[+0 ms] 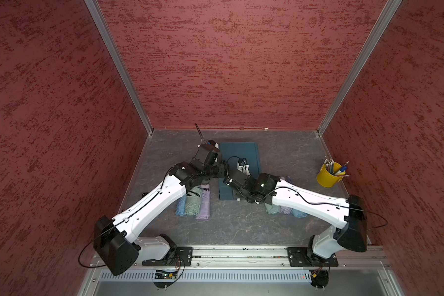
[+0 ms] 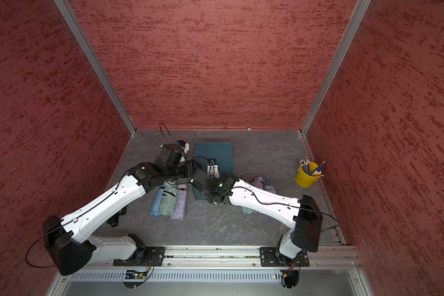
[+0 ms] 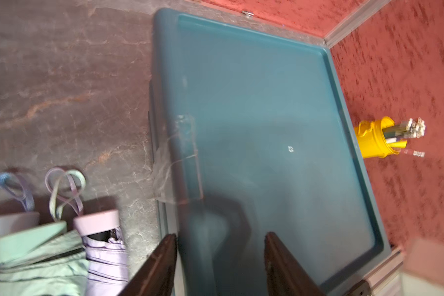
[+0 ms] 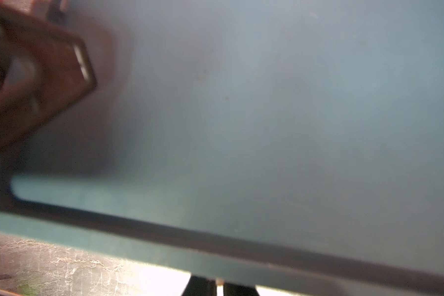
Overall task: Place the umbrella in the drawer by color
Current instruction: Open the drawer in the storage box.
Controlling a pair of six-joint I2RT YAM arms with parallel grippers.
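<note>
Six folded umbrellas are lying on the grey, marble-veined tabletop (image 1: pixel 241 230), and neither gripper is holding one. Three are resting side by side to the left of the teal drawer unit (image 1: pixel 241 153): a blue umbrella (image 1: pixel 180 206), a green umbrella (image 1: pixel 192 202) and a lilac umbrella (image 1: pixel 203 205). They are touching one another, and their wrist loops (image 3: pixel 64 184) are curving out from their ends. The right group of umbrellas (image 1: pixel 285 210) is lying on the unit's other side, largely hidden under the right arm.

The unit is standing near the middle of the table, with a strip of clear tape (image 3: pixel 174 159) running over one edge. A yellow cup (image 1: pixel 327 176) of pencils is sitting close to the right wall. Rough red panels are enclosing the table on three sides, including the back wall (image 1: pixel 228 64), and aluminium posts (image 1: pixel 118 66) are joining them at the corners. A metal rail (image 1: pixel 241 256) is carrying both arm bases along the front.

The left gripper (image 3: pixel 221 258) is hovering over the unit's top with its fingers apart and nothing between them. The right gripper (image 4: pixel 217 284) is sitting at the unit's near end with its fingers drawn together; I cannot tell whether they are pinching anything.
</note>
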